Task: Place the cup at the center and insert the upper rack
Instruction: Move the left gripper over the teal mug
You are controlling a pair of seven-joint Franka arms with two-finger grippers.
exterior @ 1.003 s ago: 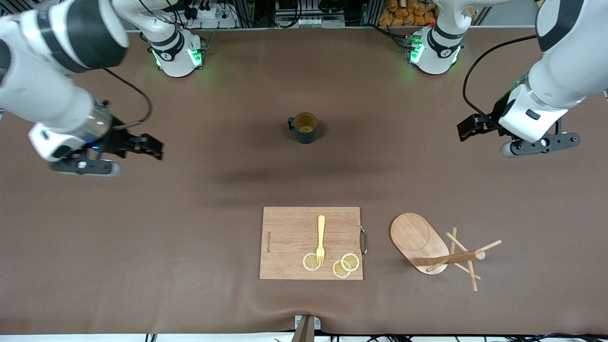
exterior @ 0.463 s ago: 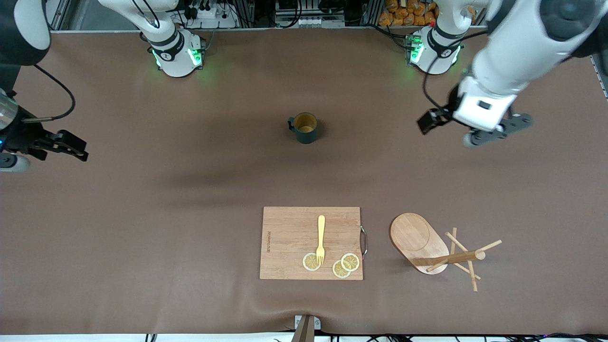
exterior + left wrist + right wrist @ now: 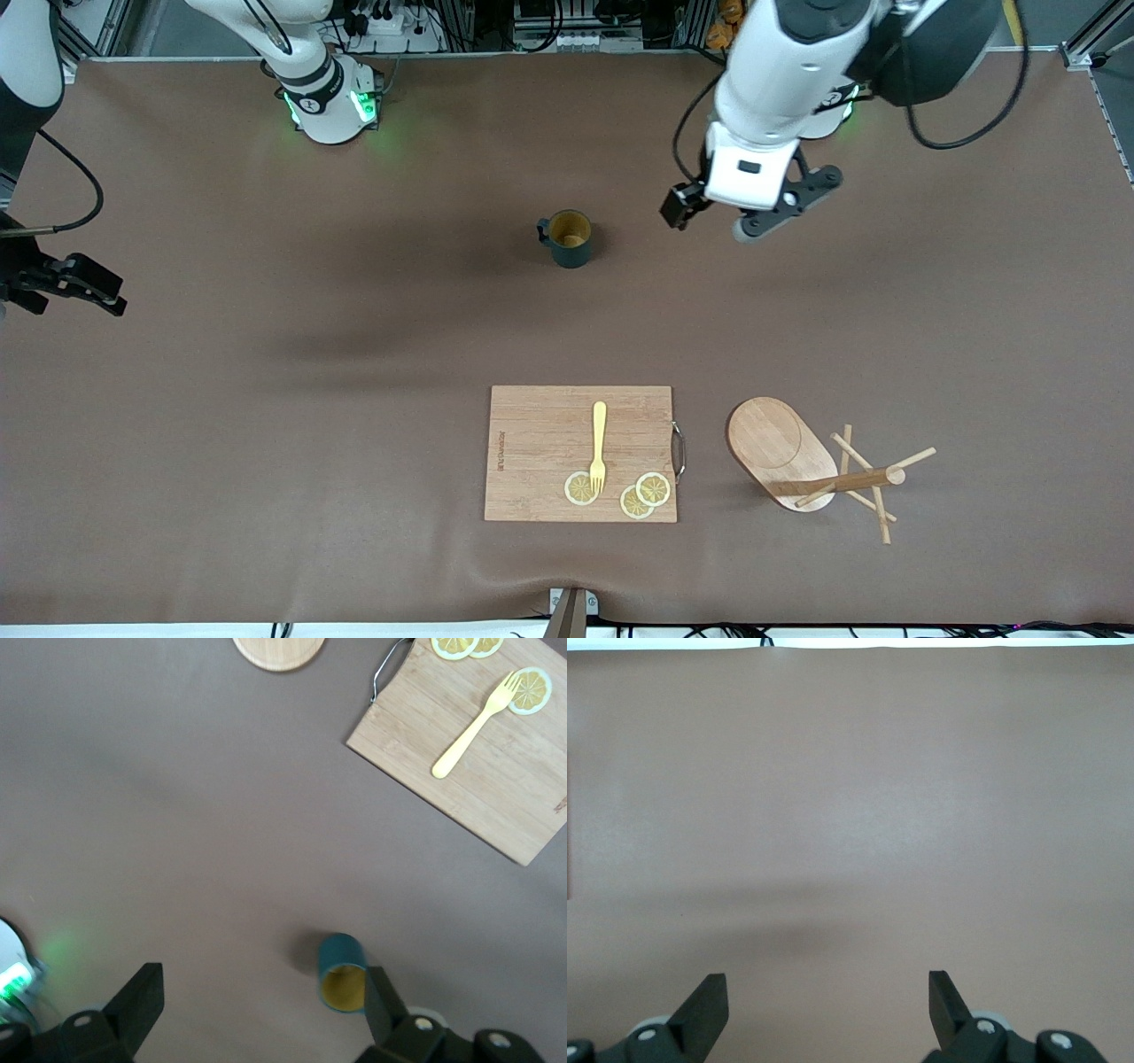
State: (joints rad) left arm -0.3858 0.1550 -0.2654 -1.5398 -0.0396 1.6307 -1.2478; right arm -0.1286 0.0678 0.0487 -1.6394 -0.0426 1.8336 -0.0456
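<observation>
The dark teal cup (image 3: 569,237) with a yellow inside stands upright on the brown table mid-way between the two arms' ends. In the left wrist view the cup (image 3: 343,973) shows just beside one fingertip. My left gripper (image 3: 678,208) hangs open and empty in the air just beside the cup, toward the left arm's end; its jaws (image 3: 261,983) are spread wide. The wooden mug tree (image 3: 797,461) stands upright on its base near the front camera. My right gripper (image 3: 106,292) is open and empty (image 3: 827,985) at the right arm's end.
A rectangular wooden cutting board (image 3: 532,443) lies near the front camera beside the mug tree, with a yellow fork (image 3: 599,443) and three lemon slices (image 3: 644,494) on it. The board (image 3: 496,788) and the tree's oval base (image 3: 279,649) show in the left wrist view.
My left arm has swung from the left arm's end of the table to right beside the cup. My right gripper has drawn back toward the table's edge at its own end.
</observation>
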